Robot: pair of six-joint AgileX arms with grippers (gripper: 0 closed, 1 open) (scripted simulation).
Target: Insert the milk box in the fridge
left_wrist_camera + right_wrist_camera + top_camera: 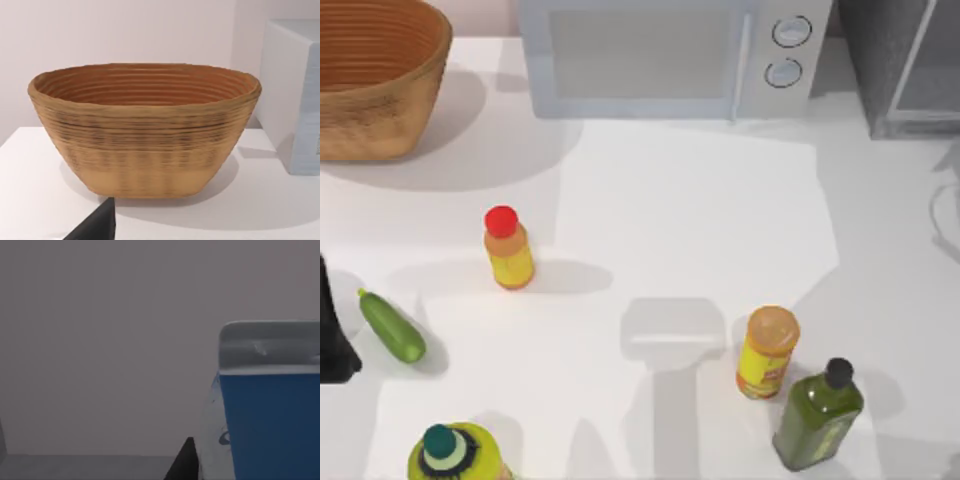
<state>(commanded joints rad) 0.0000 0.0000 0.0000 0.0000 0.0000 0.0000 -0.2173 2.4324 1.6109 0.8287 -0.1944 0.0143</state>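
Where the right wrist view looks along its arm, the milk box stands close before the camera, upright with its long axis vertical: a pale grey sealed crest on top, a blue panel beneath it and a white side face bearing part of a blue mark. Behind it lies a plain, dim grey wall with a floor edge low down; what this enclosure is cannot be told. A dark finger tip of the right gripper rises just beside the carton's white face; whether the jaws clamp the carton or stand apart from it cannot be told. In the top view the fridge occupies the far right corner of the table, dark grey with a pale framed door, next to the white microwave with two round knobs. The woven basket sits in the far left corner. Spread over the white surface are a red-capped yellow bottle, a cucumber near the left edge, an orange-capped yellow bottle, a dark green bottle just beside it, and a yellow-green container with a teal cap at the near edge. The left arm is parked at the left edge; its wrist view faces the basket, and its jaw state cannot be told.
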